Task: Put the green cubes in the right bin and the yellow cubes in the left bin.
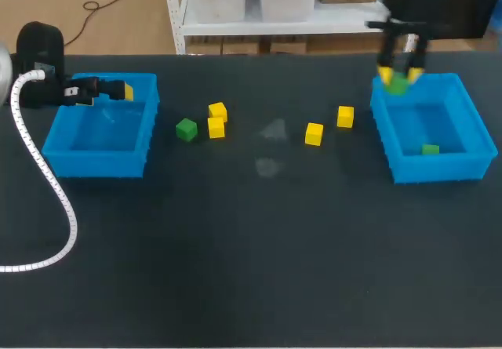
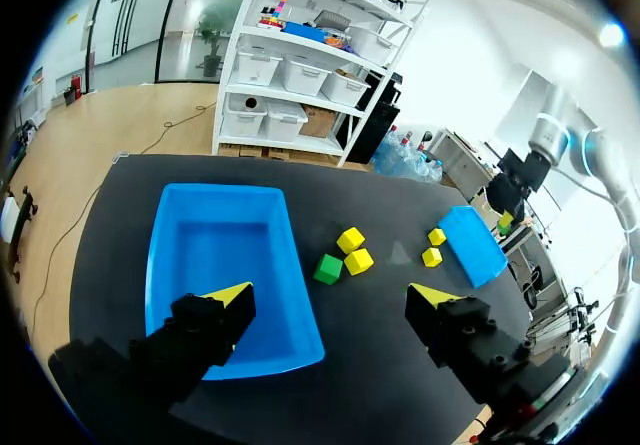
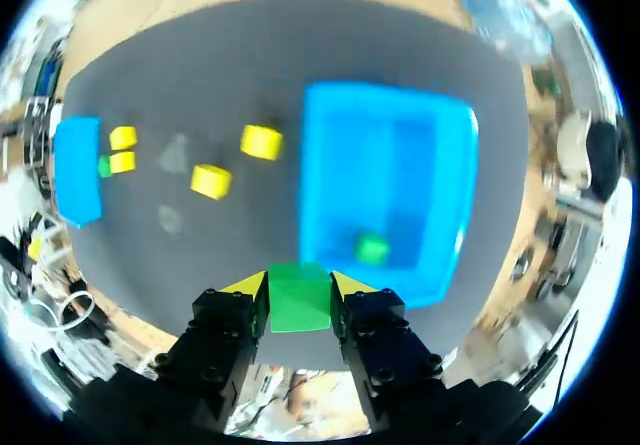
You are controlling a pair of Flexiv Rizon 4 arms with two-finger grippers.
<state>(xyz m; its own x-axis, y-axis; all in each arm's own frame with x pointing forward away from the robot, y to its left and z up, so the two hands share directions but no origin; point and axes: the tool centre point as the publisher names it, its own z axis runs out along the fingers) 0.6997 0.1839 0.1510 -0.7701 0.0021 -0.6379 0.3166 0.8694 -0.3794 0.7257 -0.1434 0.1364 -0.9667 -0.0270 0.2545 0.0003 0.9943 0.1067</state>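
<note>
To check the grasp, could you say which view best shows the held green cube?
Right wrist view: the held green cube shows large in the right end effector. Head view shows it small; left wrist, a speck.

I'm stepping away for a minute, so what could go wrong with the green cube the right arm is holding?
The right end effector holds the green cube over the rim of the right bin, not its middle. If released there, it may clip the rim and bounce out.
</note>
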